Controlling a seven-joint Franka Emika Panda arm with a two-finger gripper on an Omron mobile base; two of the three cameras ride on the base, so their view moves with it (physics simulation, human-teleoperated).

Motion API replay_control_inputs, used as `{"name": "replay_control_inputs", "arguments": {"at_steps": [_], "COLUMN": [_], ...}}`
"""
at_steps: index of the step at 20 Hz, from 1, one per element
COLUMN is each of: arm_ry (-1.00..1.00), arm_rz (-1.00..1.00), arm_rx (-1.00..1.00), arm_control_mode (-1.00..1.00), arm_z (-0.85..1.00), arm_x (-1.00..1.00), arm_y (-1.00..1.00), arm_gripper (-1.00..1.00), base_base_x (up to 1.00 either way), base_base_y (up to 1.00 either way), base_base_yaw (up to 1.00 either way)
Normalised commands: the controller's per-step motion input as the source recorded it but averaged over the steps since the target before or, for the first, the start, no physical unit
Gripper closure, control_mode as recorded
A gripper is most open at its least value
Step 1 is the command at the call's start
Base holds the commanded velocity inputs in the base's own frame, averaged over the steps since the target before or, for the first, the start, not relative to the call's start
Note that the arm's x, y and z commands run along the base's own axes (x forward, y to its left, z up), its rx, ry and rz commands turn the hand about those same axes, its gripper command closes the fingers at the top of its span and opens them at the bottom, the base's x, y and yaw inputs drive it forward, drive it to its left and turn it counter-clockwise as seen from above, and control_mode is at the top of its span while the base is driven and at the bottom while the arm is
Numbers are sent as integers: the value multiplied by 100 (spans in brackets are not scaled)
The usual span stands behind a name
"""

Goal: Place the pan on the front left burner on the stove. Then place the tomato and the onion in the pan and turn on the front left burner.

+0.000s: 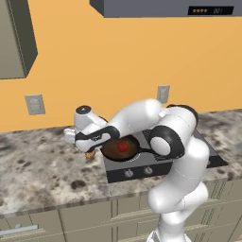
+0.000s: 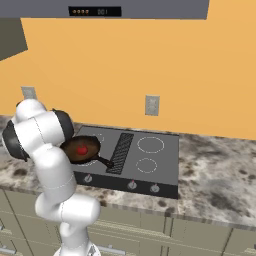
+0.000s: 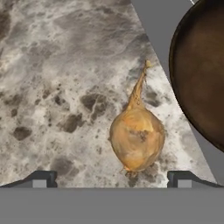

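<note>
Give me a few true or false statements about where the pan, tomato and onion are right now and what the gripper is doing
1. The tomato lies in the pan. True.
2. The onion is in the pan too. False: it lies on the counter beside the pan.
3. The gripper is shut on the onion. False: it is open, with the onion between its fingertips' line, ungripped.
4. The pan sits on the stove. True.
</note>
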Motion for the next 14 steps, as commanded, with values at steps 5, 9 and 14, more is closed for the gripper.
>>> {"name": "replay_control_inputs", "arguments": {"at_steps": [5,9,14], "arm_ry": [0,0,0], "arm_rz": [-1,0,0], "arm_rx": [0,0,0], "arm_control_mode": [-100,-100,-100], "arm_z": [0,-9,-39], "arm_x": [-7,0,0], "arm_y": [-48,-22,0], "arm_gripper": [-100,-100,-100], "base_base_x": [0,0,0], "base_base_y": [0,0,0], "base_base_yaw": [0,0,0]}}
